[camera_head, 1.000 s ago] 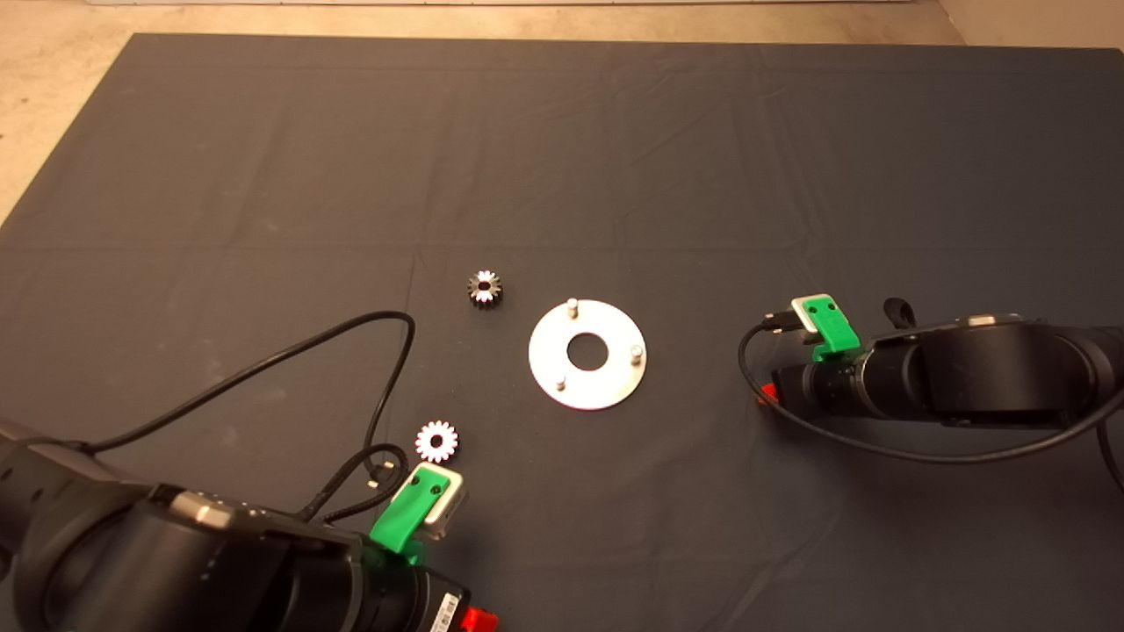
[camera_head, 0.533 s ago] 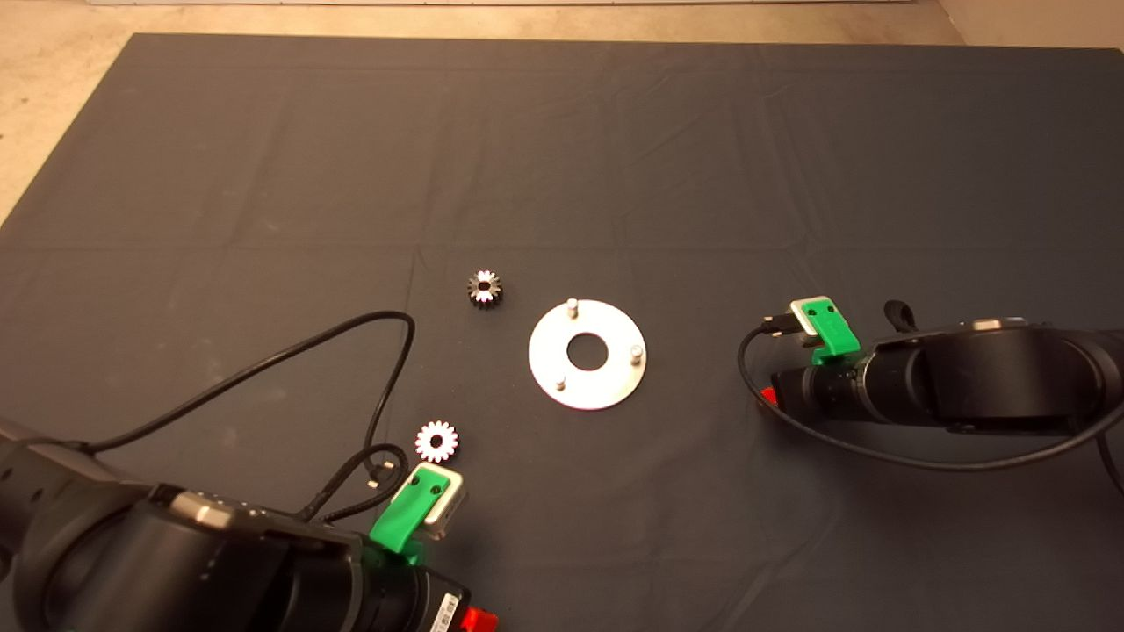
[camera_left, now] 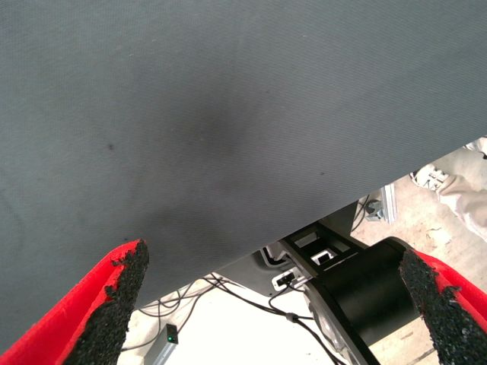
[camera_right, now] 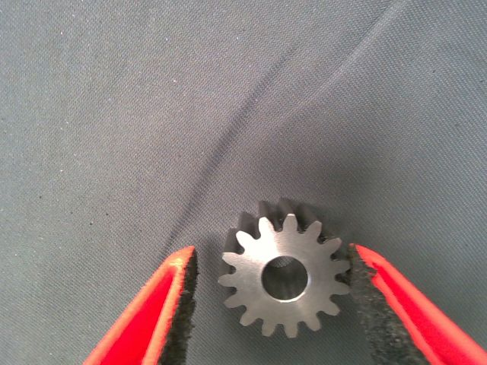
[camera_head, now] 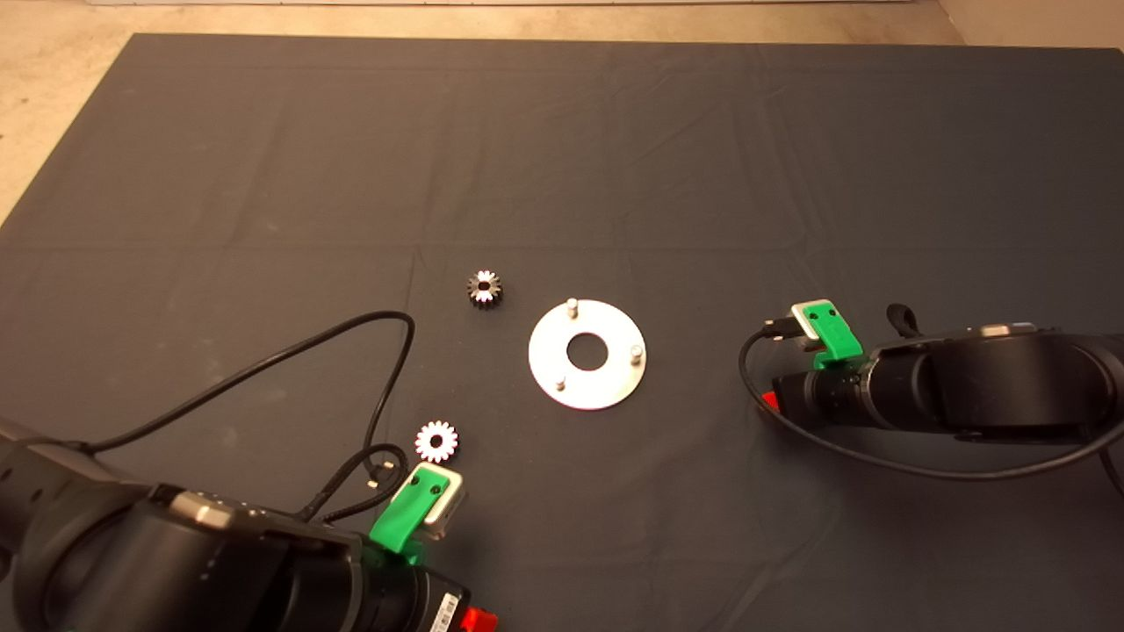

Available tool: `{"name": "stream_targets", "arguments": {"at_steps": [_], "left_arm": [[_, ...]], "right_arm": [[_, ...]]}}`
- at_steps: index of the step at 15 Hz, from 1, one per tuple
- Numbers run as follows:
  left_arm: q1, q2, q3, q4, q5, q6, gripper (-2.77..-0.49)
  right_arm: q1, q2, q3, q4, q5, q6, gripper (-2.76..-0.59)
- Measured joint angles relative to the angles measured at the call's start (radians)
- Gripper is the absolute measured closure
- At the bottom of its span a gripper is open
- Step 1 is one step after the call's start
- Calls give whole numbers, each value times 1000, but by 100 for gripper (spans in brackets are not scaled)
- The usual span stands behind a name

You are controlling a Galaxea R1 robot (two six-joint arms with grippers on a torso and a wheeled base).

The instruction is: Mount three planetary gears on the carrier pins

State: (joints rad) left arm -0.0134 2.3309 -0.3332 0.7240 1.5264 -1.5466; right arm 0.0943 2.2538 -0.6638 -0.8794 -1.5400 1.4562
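Two gears lie left of the disc on the mat.

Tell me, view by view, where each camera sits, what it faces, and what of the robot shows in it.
Head view: above, looking down on the mat; disc with bare carrier pins, two gears left of it; both arms enter.
Left wrist view: on the left arm, past the mat edge to the floor; left claw open.
Right wrist view: on the right arm, facing down; right claw open around a third gear.
Shared: both wrist views and the head view show the mat; the third gear shows only in the right wrist view.
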Motion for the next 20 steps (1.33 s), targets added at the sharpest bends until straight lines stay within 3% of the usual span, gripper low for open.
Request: {"name": "stream_targets", "arguments": {"at_steps": [2, 7, 13, 20], "left_arm": [[0, -7, 0, 0, 0, 0, -236], [0, -11, 0, 1, 0, 0, -236], [0, -37, 0, 2, 0, 0, -236], [0, -32, 0, 2, 0, 0, -236]], "right_arm": [[0, -4, 2, 0, 3, 0, -139], [0, -10, 3, 0, 3, 0, -115], [0, -10, 3, 0, 3, 0, -112], [-1, -10, 4, 0, 3, 1, -103]]}}
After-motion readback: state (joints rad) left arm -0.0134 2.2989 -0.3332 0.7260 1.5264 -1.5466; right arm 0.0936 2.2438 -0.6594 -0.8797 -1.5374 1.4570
